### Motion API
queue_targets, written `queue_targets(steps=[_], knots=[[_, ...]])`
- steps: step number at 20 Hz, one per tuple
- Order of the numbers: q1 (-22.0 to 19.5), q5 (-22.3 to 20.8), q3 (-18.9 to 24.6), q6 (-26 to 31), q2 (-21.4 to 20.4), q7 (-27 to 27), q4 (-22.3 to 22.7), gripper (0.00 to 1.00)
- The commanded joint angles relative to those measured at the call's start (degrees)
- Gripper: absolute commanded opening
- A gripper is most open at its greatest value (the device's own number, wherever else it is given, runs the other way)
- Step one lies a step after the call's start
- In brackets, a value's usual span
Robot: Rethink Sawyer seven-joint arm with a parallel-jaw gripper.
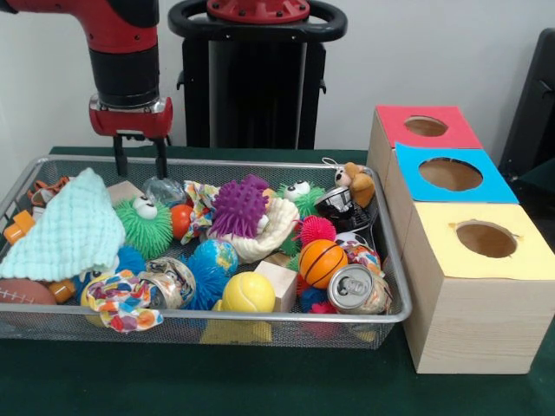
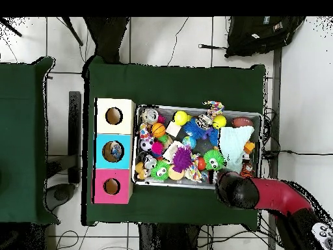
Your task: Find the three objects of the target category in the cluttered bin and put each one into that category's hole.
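The silver wire-mesh bin point(image 1: 217, 319) is full of toys; it also shows in the overhead view point(image 2: 195, 107). My gripper point(image 1: 140, 161) hangs open and empty just above the bin's far-left rim. A creased clear bottle point(image 1: 164, 190) lies right below and beside it, behind a green spiky ball point(image 1: 143, 225). A crumpled patterned can lies near the front. The blue-panelled hole point(image 1: 450, 174) is the middle one on the wooden box; from overhead point(image 2: 114, 152) something pale shows inside it. In the overhead view my arm point(image 2: 237, 189) hides the gripper.
A pale green cloth point(image 1: 69, 230) covers the bin's left part. A silver can point(image 1: 355, 289) lies front right and a dark can point(image 1: 334, 204) further back. Red-panelled hole point(image 1: 426, 126) and yellow-panelled hole point(image 1: 486, 239) flank the blue one. Balls and plush toys fill the middle.
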Motion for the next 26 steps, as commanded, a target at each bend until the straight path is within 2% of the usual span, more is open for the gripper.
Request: queue_targets(steps=[1, 14, 26], knots=[[0.5, -4.34, -1.29, -1.89, 0.99, -0.21, 0.1, 1.0], [2.95, -5.07, -3.83, -5.34, 3.05, 3.27, 1.31, 1.0], [7.12, -5.33, -8.25, -11.62, 7.9, 7.04, 0.12, 1.0]])
